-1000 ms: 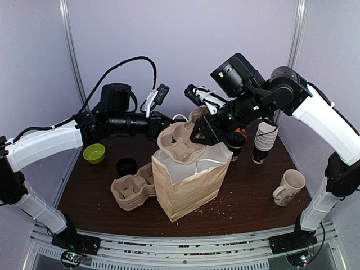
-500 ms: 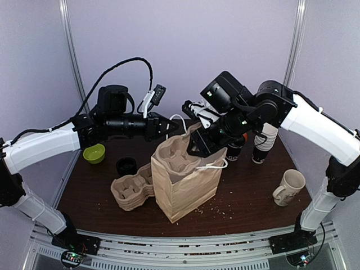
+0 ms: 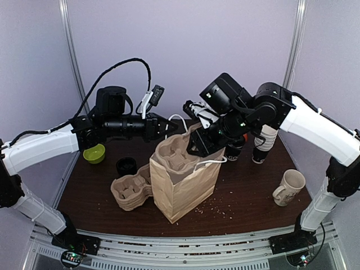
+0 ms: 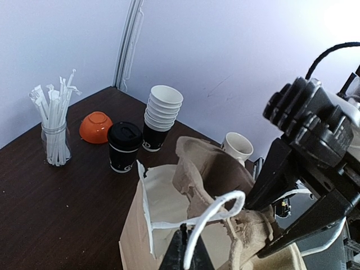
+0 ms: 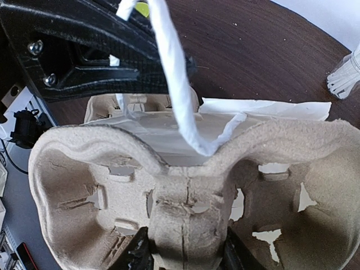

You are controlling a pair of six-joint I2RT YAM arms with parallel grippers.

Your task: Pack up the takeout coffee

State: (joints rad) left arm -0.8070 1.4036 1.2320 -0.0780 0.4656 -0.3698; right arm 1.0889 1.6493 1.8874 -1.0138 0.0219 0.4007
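The takeout coffee, a black lidded cup [image 4: 124, 147], stands on the table behind the paper bag [image 3: 181, 188]. In the top view the cup [image 3: 234, 149] is partly hidden by my right arm. My right gripper [image 3: 206, 140] is shut on the middle ridge of a pulp cup carrier [image 5: 185, 185], which is tilted and partly inside the bag's mouth [image 3: 171, 153]. My left gripper [image 3: 170, 128] is shut on the bag's white handle [image 4: 216, 216] and holds the far side of the mouth up. In the left wrist view its jaws [image 4: 188, 250] pinch the cord.
A stack of white paper cups [image 3: 264, 142] and a cream mug [image 3: 289, 187] stand at the right. A stack of spare carriers [image 3: 132, 191], a black cup [image 3: 126, 165] and a green bowl [image 3: 94, 153] are at the left. A straw jar [image 4: 55, 138] and an orange bowl [image 4: 94, 126] stand at the far side.
My right gripper has moved down, sinking the carrier lower into the bag's mouth. My left gripper keeps hold of the handle, almost still.
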